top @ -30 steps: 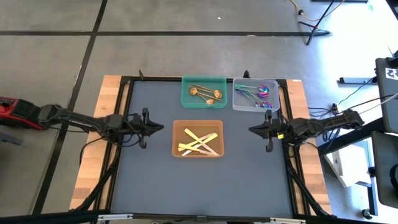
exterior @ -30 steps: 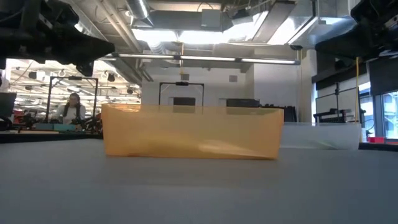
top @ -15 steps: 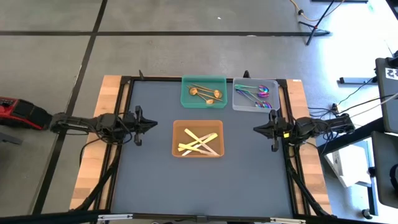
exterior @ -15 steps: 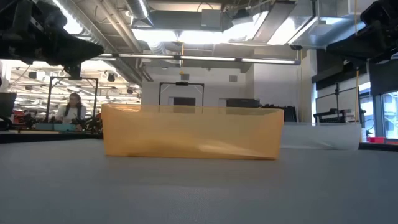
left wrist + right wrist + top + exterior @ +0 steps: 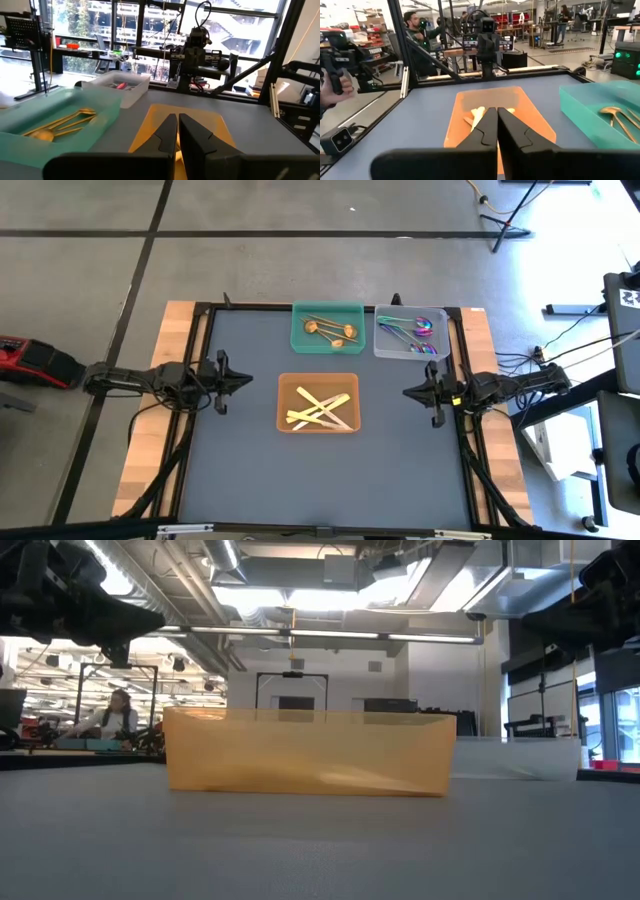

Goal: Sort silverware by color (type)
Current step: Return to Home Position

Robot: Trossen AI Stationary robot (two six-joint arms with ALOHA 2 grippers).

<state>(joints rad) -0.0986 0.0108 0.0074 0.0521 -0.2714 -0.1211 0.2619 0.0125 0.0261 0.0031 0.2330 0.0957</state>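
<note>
Both arms empty, sorting looks finished; the step in hand is the retreat to home.

Left end effector (image 5: 243,379): at 9 o'clock of the orange translucent plastic tray (image 5: 283,425), well apart from it. The left wrist view shows its two dark fingers (image 5: 167,131) pressed together, holding nothing.

Right end effector (image 5: 407,391): at 3 o'clock of the same tray, also apart. Its fingers (image 5: 489,127) are pressed together too, nothing between them.

Where the silverware lies, on the dark grey desk (image 5: 250,470):
- pale yellow silverware (image 5: 320,410) in the orange tray, mid-desk, pieces crossed over each other;
- gold-copper silverware (image 5: 330,330) in the green translucent plastic tray (image 5: 297,340) at 12 o'clock;
- iridescent purple-teal silverware (image 5: 415,330) in the clear plastic tray (image 5: 380,350) at about 1 o'clock.
I see no loose piece on the desk mat.

How I would run the retreat: draw each arm straight back along its own line, left toward 9, right toward 3, keeping height over the desk. No sweep toward 12. The right arm sits nearest the clear tray's corner, so I would not let its wrist drift that way; a nudge could tip light cutlery out. Keep the fingers pressed together and go slowly. Nothing is being carried, so the only risk I judge is a bump against a tray.

Writing: none I can read on the trays, the arms or the desk. A white plate with a black block pattern (image 5: 628,295) stands off the desk at 3 o'clock. It reads as a marker, not text.
</note>
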